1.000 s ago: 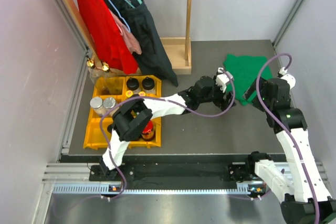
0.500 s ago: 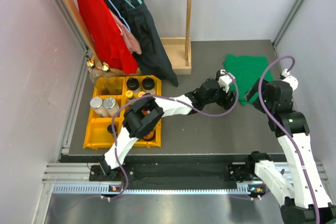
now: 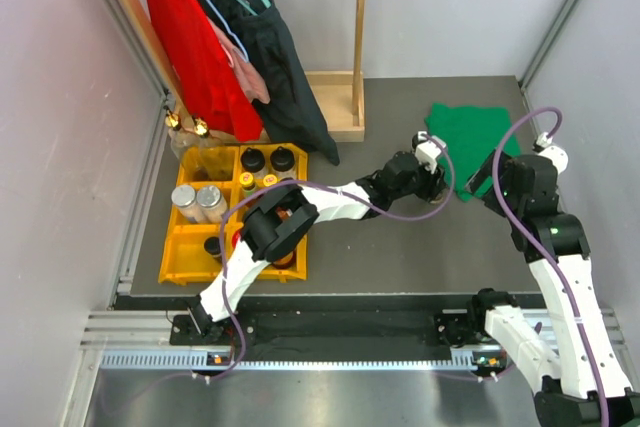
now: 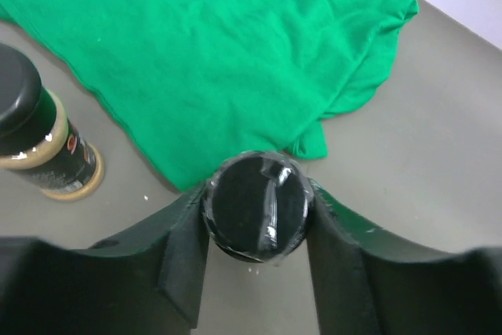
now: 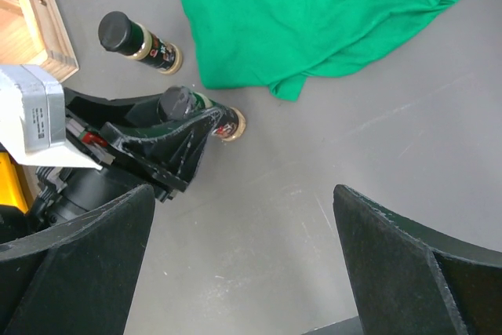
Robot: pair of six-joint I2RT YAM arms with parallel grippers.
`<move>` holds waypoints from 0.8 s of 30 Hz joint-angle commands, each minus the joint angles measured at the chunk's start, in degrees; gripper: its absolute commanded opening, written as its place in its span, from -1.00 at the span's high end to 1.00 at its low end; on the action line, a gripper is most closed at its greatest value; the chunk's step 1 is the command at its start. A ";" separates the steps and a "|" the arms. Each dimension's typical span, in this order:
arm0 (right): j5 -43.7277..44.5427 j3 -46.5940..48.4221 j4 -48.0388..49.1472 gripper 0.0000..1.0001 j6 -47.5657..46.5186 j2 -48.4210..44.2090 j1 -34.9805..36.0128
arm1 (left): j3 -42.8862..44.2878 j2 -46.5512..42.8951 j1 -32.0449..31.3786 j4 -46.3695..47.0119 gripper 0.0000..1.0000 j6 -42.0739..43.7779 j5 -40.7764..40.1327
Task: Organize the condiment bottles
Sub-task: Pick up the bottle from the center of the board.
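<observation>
Green cloth [image 4: 235, 52] lay crumpled near the far right corner of the table [image 4: 439, 139], and the left gripper [image 4: 256, 194] was just at its near edge. Its jaws stood narrow, pressed on both sides of the black cap of a small bottle [image 5: 223, 123]. This bottle stood upright on the table, just beside the fold of the cloth; whether it touched the fold, I could not tell.

A second black-capped bottle [image 5: 129, 37] stood upright farther from the arms, toward the wooden base [image 5: 31, 13], apart from the gripper and close to the cloth edge. The right gripper [image 5: 241, 194] hung above this place with its jaws wide and nothing between them.

At the left edge of the table, the yellow tray [image 3: 178, 252] held other bottles. Two black-capped jars [image 3: 253, 158] stood in a far compartment, two yellow-capped bottles [image 3: 246, 178] just nearer, and two silver-lidded jars [image 3: 185, 194] on its left side.
</observation>
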 commanded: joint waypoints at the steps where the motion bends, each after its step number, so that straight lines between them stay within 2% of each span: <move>1: 0.62 0.81 -0.24 -0.90 0.10 -1.95 -0.97 | 3.45 0.47 -0.22 3.53 0.46 -0.88 1.08; 5: 0.27 0.10 -0.06 -0.90 0.36 -2.40 -0.88 | 2.23 -1.19 -0.48 2.74 1.00 -0.98 0.12; 9: 0.00 -0.51 0.55 -0.90 0.36 -2.31 -0.97 | -1.81 -5.41 -1.18 0.90 1.00 0.52 -1.91; 10: 0.00 -0.77 0.81 -0.90 0.27 -2.40 -0.97 | -2.52 -7.59 -1.45 0.19 1.00 0.69 -5.83; 16: -3.16 -3.59 4.86 -0.89 0.80 -0.38 -0.88 | -7.97 -16.91 -5.40 -9.82 1.00 -0.62 -13.68; 20: -2.90 -4.12 6.00 -0.89 -0.87 2.43 -0.88 | -12.27 -21.76 -11.10 -13.43 1.00 -0.45 -23.69; 24: -2.11 -3.94 6.62 -0.89 -1.22 4.45 -0.44 | -15.08 -27.54 -12.96 -21.66 1.00 -3.34 -32.55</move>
